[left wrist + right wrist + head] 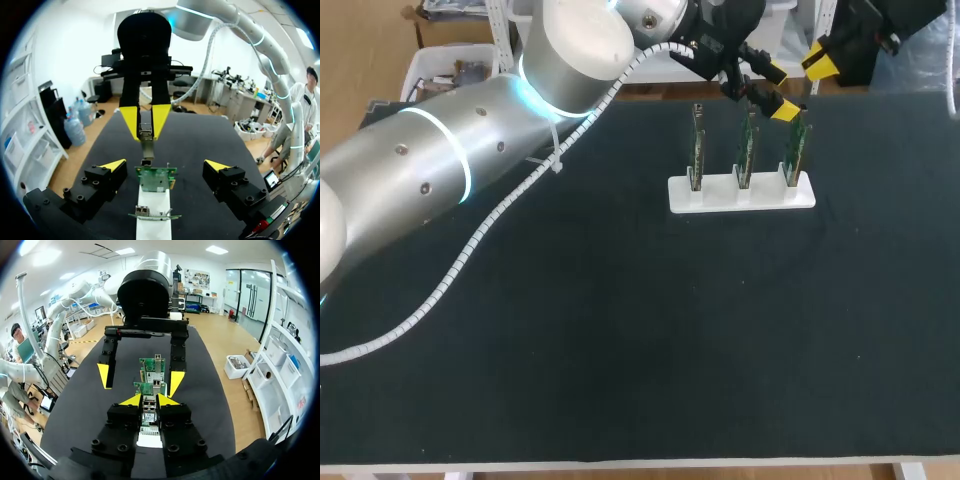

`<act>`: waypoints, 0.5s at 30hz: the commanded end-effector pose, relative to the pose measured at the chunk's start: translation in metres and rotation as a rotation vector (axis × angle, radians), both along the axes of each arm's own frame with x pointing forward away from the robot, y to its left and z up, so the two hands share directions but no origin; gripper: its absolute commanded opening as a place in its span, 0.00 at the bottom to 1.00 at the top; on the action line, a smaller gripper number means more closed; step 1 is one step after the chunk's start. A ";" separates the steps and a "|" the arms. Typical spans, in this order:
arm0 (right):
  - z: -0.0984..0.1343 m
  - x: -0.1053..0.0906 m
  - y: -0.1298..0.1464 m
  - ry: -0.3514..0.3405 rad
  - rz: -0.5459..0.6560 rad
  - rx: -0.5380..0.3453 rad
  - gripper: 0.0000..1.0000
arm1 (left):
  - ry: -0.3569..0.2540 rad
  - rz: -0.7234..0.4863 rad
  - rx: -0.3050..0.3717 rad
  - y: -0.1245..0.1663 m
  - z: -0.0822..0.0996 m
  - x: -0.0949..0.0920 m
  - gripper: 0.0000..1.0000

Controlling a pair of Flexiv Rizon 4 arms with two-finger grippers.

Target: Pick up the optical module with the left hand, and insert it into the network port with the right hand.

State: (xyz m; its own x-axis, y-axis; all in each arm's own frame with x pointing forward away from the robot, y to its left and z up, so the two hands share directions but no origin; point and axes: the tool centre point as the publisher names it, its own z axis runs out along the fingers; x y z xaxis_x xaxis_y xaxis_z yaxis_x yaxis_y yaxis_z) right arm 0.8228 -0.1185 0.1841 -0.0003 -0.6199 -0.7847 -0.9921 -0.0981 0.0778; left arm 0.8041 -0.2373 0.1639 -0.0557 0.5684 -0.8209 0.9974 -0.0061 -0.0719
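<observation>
The optical module [146, 132], a small metal block, is held between the yellow tips of my right gripper [145, 122], which is shut on it [149, 415]. Its free end points at the port on the nearest green board [156, 178] and stands a short gap away from it. Three such boards stand upright in a white rack [740, 195]. My left gripper [165, 165] is open wide and holds nothing, its tips on either side of the rack. The two grippers face each other along the rack. In the head view the left gripper [780, 90] hangs above the rack's right end.
Black cloth [620, 330] covers the table, bare except for the rack at the back right. My left arm [470, 150], with its white cable conduit, crosses the back left of the table. The right gripper [820, 62] shows at the back edge.
</observation>
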 end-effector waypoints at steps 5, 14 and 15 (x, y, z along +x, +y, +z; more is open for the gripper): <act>-0.001 0.007 -0.001 0.211 0.260 -0.002 0.00 | 0.000 0.000 0.002 0.000 0.000 0.000 1.00; -0.004 0.007 0.000 0.207 0.223 0.000 0.00 | 0.000 0.000 0.002 0.000 0.000 0.000 1.00; -0.004 0.008 0.000 0.205 0.220 -0.003 0.00 | 0.000 0.000 0.002 0.000 0.000 0.000 1.00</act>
State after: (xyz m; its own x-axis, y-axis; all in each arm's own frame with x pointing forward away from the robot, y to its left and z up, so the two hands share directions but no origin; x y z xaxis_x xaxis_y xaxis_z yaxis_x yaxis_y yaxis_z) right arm 0.8221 -0.1184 0.1800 -0.0232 -0.6234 -0.7816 -0.9915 -0.0856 0.0978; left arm 0.8041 -0.2373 0.1639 -0.0557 0.5683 -0.8209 0.9974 -0.0061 -0.0719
